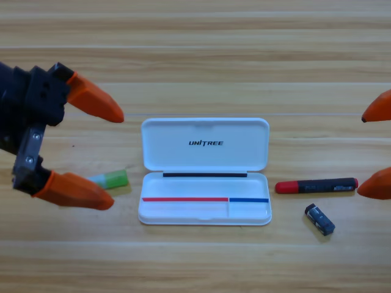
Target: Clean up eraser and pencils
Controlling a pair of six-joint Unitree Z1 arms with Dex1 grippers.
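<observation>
One small dark navy-black rectangular eraser [319, 219] with a pale grey patch is seen nearest the lower edge, lying tilted on the wooden desk [195, 55], to the lower right of the white hinged plastic case [205, 171] and well apart from it. Two pencils are counted. One, a thick black stick with a red end [316, 185], lies flat just right of the case's tray, its red end turned toward the case, just above the eraser and not touching it. The other, a short bright green stick with a pale translucent half [110, 179], lies left of the case's tray, partly covered by an orange jaw. One case is present, laid open with its lid folded back; none of the three items is inside it.

Two grippers are seen. The left gripper [102, 157] is placed left of the case, its jaws spread wide apart, nothing held, the lower jaw over the green pencil. The right gripper [372, 149] is shown only as two orange jaw tips at the picture's edge, right of the case, spread apart and holding nothing.
</observation>
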